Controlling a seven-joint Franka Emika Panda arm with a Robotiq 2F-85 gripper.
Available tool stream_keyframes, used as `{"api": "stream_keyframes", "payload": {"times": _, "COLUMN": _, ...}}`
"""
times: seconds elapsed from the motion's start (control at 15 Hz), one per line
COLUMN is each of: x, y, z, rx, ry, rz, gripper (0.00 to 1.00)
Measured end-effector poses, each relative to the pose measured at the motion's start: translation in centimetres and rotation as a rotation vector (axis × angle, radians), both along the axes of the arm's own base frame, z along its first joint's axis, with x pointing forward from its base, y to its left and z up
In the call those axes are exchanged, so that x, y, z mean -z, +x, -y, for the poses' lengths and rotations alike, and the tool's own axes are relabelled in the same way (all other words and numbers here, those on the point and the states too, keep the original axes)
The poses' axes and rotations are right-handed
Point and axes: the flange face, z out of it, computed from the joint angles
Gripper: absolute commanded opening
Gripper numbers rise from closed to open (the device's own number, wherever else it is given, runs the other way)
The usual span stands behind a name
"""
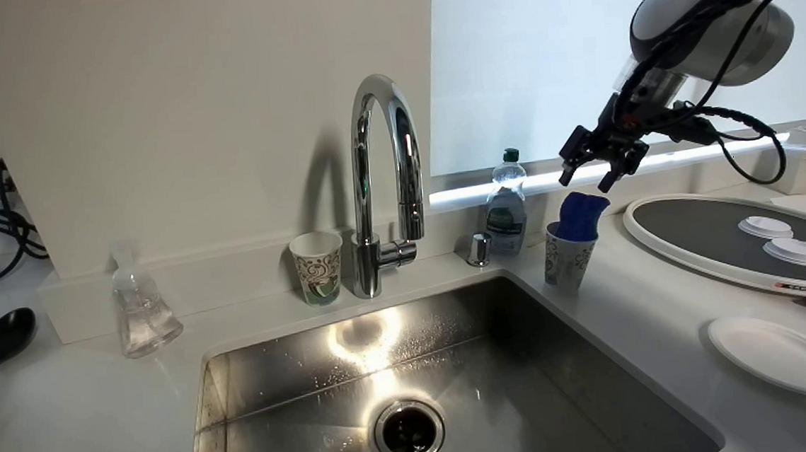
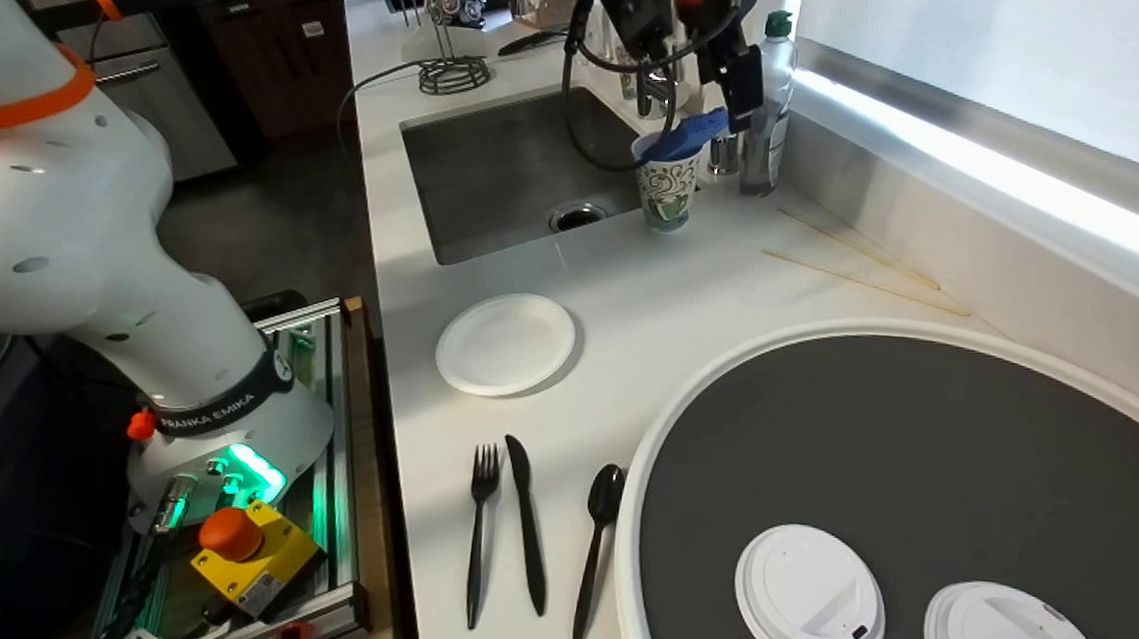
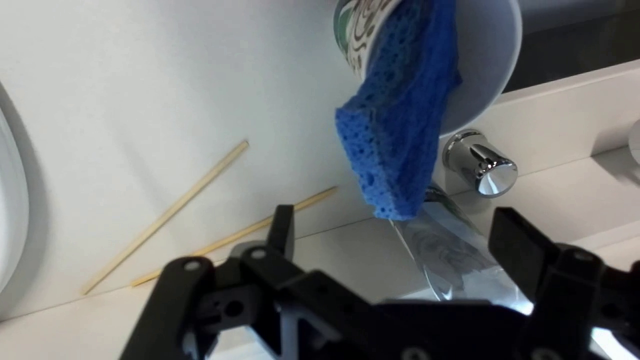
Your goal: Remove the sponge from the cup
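The cup is a white paper cup with a swirl pattern, standing upright on the counter by the sink corner in both exterior views (image 1: 567, 263) (image 2: 667, 191); its open rim shows in the wrist view (image 3: 482, 57). The blue sponge (image 1: 582, 215) (image 2: 688, 135) stands in it, leaning, its upper part above the rim. Its lower part is hidden. In the wrist view the sponge's (image 3: 395, 125) free end points at the gap between my fingers. My gripper (image 1: 587, 176) (image 2: 741, 121) (image 3: 394, 220) is open and empty, tilted, just above the sponge's top and apart from it.
A clear bottle (image 1: 506, 212) (image 2: 763, 158) and a chrome knob (image 3: 480, 162) stand behind the cup. The sink (image 1: 470, 377) and faucet (image 1: 370, 264) lie beside it. Another patterned cup (image 1: 318, 267), thin sticks (image 2: 868, 282), a white plate (image 2: 506, 345) and a round dark board (image 2: 823, 417) are on the counter.
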Motion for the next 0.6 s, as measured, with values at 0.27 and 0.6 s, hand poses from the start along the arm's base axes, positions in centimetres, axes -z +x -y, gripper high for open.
{"api": "stream_keyframes", "payload": {"times": 0.27, "x": 0.26, "y": -0.14, "z": -0.05, "rx": -0.064, "ry": -0.014, "rz": 0.001, "gripper": 1.00}}
{"api": "stream_keyframes", "payload": {"times": 0.6, "x": 0.68, "y": -0.36, "z": -0.11, "rx": -0.115, "ry": -0.026, "rz": -0.004, "gripper": 0.85}}
